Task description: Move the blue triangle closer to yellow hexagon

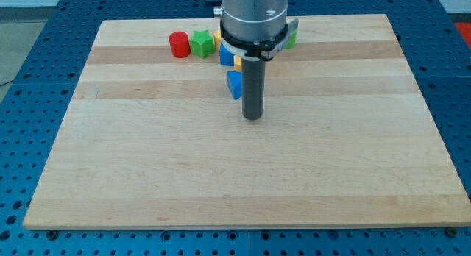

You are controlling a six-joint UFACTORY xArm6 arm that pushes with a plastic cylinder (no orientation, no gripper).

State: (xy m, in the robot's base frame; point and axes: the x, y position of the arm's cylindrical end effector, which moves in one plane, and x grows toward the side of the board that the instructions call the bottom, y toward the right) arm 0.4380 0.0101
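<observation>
My tip (252, 118) rests on the wooden board (147, 153), just right of and slightly below a blue block (234, 85), close beside it; contact cannot be told. This block's shape is partly hidden by the rod, so it may be the blue triangle. A second blue block (226, 55) lies above it, with a small yellow piece (238, 64) between them. Another yellow block (216, 41), possibly the hexagon, sits at the view's top, partly behind the arm.
A red cylinder (179, 44) and a green block (201, 44) stand side by side at the view's top left of the arm. Another green block (293, 39) peeks out right of the arm body. Blue perforated table surrounds the board.
</observation>
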